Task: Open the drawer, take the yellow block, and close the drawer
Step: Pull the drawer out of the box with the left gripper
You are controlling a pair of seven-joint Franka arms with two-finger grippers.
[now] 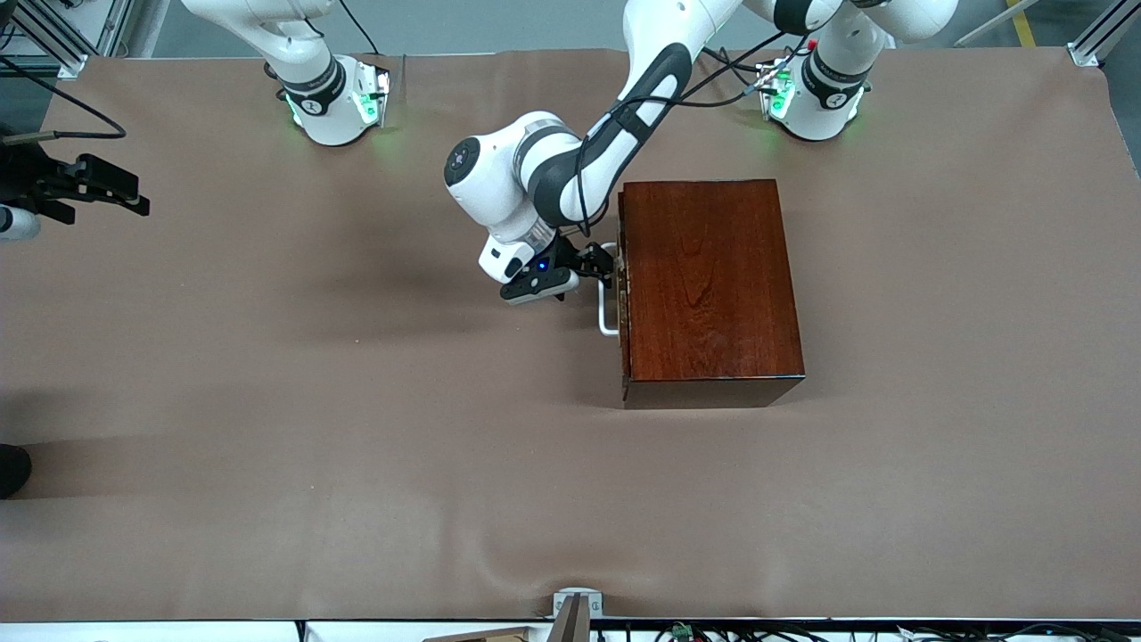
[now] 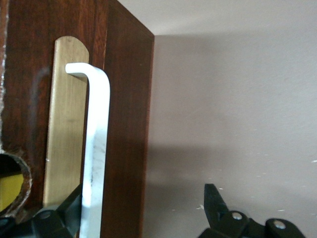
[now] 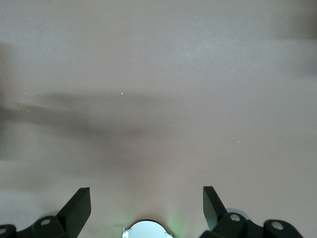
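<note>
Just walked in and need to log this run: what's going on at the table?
The left arm has reached to the front of the glossy dark reddish-brown wooden box. The left gripper is open, its fingers either side of the white U-shaped bar handle of the drawer, which looks shut. A sliver of yellow shows through a hole in the box front. The right arm waits at its end of the table, the right gripper open over bare tablecloth.

A robotics lab bench: two white arm bases (image 1: 334, 98) with glowing green status lights are bolted along one edge of a table (image 1: 267, 374) under a plain brown cover. Aluminium framing posts (image 1: 1096, 36) stand at the corners, and loose black cables (image 1: 62, 107) and connectors trail by the edges
</note>
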